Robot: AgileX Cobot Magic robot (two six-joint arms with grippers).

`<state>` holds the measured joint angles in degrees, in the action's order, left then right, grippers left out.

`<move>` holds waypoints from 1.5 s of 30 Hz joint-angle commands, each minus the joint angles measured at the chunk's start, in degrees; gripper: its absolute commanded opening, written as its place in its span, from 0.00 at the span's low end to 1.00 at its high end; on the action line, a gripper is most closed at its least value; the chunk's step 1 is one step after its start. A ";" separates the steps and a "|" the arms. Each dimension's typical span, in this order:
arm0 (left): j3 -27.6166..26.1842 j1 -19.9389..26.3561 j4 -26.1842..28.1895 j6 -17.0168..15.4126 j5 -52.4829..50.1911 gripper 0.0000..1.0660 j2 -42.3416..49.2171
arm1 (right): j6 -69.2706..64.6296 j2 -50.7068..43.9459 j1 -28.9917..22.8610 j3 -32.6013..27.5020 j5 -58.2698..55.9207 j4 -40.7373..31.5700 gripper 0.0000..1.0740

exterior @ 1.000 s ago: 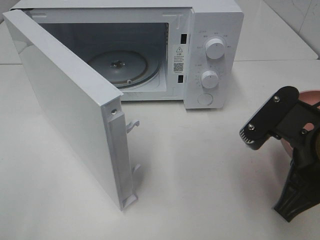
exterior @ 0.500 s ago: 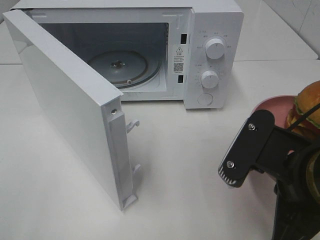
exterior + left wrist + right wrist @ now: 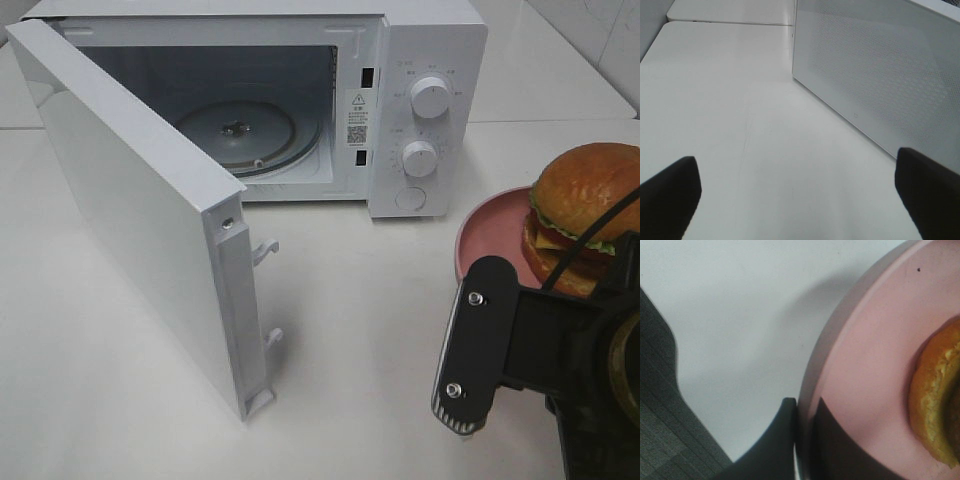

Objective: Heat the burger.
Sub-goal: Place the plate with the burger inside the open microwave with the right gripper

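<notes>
Pink plate (image 3: 488, 232) is carrying the burger (image 3: 585, 200) at the right of the white table (image 3: 380, 330), just right of the microwave (image 3: 430, 60), whose door (image 3: 130, 190) is standing wide open. Right gripper (image 3: 804, 412) is pinching the plate's rim; left gripper (image 3: 800, 197) is hovering with jaws spread wide beside the door
</notes>
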<state>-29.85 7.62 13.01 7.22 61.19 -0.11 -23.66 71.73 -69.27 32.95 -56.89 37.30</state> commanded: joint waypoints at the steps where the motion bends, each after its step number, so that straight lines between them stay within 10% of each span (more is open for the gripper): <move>1: 0.06 -0.34 0.23 -0.11 0.23 0.94 0.00 | 3.50 -0.52 -0.29 -0.29 -0.46 3.95 0.00; 29: 0.06 -0.34 0.23 -0.11 0.23 0.94 0.00 | 22.35 -0.52 -0.29 -0.29 10.60 4.35 0.00; 45: 0.06 -0.34 0.23 -0.11 0.23 0.94 0.00 | 44.92 -0.52 12.49 -0.29 24.69 3.95 0.00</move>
<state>-29.85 7.62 13.01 7.22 61.19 -0.11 19.25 71.73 -57.01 32.60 -34.32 38.27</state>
